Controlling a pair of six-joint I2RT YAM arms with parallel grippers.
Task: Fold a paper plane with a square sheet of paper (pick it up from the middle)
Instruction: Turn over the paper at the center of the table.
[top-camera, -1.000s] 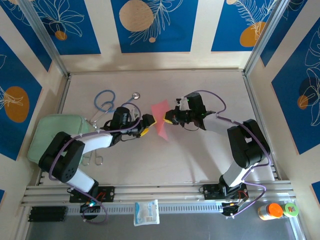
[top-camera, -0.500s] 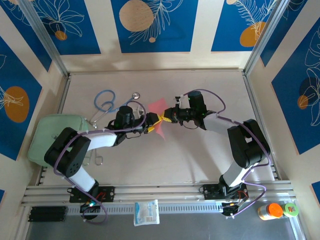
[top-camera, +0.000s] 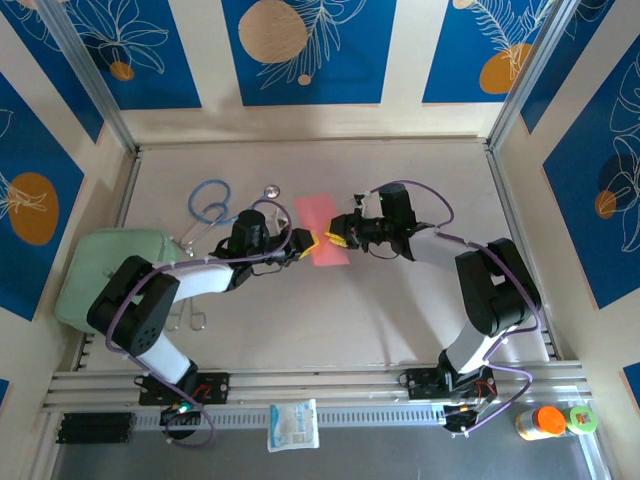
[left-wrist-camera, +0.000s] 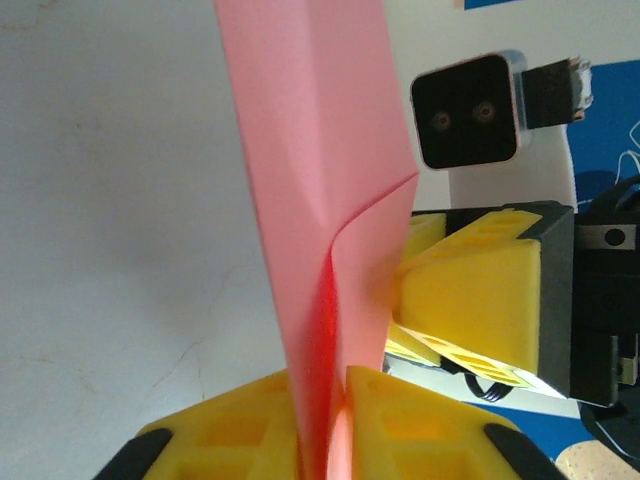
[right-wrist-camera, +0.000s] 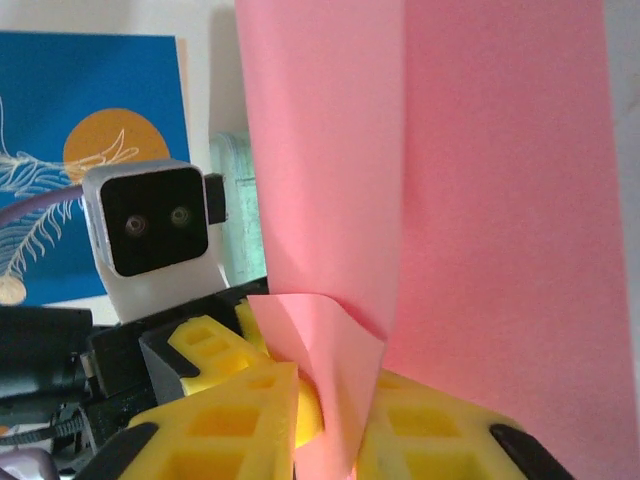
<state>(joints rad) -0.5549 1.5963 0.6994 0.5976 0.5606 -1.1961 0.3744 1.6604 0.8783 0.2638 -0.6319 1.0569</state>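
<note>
sheet of paper (top-camera: 318, 215): pink, partly folded, held over mid desk (top-camera: 400, 330), long axis far-to-near; left end effector (top-camera: 310, 241) clamped on its middle from the left; right end effector (top-camera: 334, 238) opposite, paper between its jaws, grip unclear

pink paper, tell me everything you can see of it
The square sheet of paper is thin, plain salmon-pink and unmarked. It sits mid-table between the two claws, doubled over on itself with a soft curl near the fingers. The left claw is pinched shut on it. The right claw has a yellow finger on either side, but whether it grips is unclear.
</note>
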